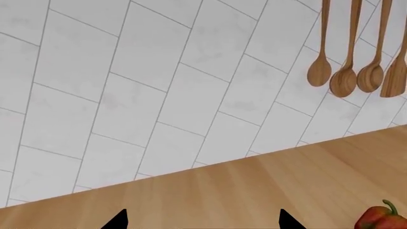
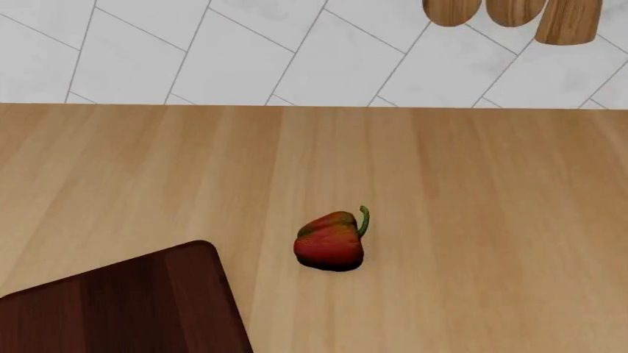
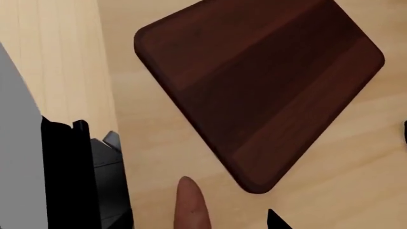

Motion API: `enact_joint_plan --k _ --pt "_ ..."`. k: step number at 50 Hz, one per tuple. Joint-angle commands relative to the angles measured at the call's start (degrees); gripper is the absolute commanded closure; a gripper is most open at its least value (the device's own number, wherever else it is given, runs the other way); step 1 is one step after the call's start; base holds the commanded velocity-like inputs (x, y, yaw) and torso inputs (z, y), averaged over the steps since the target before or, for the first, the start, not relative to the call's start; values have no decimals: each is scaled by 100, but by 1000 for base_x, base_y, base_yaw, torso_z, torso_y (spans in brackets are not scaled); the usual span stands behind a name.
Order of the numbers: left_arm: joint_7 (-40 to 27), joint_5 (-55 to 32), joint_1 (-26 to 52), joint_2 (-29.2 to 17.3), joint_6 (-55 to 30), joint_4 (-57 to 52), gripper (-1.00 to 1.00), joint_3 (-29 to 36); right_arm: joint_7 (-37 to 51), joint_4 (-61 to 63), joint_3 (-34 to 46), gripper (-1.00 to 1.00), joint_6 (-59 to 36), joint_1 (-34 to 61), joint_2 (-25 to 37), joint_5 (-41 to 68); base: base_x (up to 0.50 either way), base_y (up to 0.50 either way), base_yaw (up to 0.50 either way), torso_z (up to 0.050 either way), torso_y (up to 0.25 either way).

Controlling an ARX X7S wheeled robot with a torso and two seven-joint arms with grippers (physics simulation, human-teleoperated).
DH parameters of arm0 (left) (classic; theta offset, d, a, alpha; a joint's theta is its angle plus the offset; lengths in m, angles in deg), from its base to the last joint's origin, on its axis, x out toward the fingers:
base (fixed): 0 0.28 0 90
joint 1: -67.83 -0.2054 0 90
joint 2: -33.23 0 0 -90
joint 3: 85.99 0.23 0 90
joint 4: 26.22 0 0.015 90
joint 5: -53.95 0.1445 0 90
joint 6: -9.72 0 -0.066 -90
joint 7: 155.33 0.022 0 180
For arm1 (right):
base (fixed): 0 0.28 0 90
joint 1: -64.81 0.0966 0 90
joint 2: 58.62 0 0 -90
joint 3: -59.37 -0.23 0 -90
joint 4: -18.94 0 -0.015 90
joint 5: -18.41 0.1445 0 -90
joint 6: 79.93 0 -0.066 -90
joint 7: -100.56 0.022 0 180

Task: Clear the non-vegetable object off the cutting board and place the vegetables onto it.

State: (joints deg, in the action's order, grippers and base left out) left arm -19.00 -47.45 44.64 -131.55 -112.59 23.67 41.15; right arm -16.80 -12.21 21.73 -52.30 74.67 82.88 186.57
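Head view: red bell pepper (image 2: 331,241) lies on its side on the light wood countertop (image 2: 471,184), green stem curling up toward 1 o'clock. Cutting board (image 2: 128,309) – dark reddish-brown, rounded corner – sits at about 8 o'clock from the pepper, near it but apart, a strip of bare counter between them. The part of the board in view has nothing on it. White tiled wall (image 2: 245,51) runs along the far counter edge; bottoms of hanging wooden utensils (image 2: 510,15) show at 1 o'clock.

Left wrist view: left gripper (image 1: 202,224) shows only two dark fingertips at the frame edge, well apart with counter between them – claw reads released, nothing in it. Pepper (image 1: 380,218) is partly cut off at the corner, off to one side of the gripper and apart from it. Wooden spoons (image 1: 356,47) hang on the tiled wall.

Right wrist view: almost the whole board (image 3: 254,86) is seen from above, surface bare. Pinkish-brown tuber (image 3: 191,205) lies on the counter just beside the board's near corner, not on it; whether it touches the edge, cannot tell. Right gripper (image 3: 273,220) – two dark tips show at the frame edge, well apart, so it reads released. Robot's dark body (image 3: 83,176) stands by the counter edge.

Bacon-like strip: not seen in any view.
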Motion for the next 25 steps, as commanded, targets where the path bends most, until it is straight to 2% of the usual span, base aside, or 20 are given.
enact_joint_plan --k 1,25 --pt "199 72 -68 66 67 4 -100 -184 -69 83 -249 -100 -262 -946 -196 -660 0 0 0 0 0" --pt "210 60 -166 -41 147 -45 -100 -243 5 -1 -901 -100 -921 -2840 -43 -1428 0 0 0 0 0"
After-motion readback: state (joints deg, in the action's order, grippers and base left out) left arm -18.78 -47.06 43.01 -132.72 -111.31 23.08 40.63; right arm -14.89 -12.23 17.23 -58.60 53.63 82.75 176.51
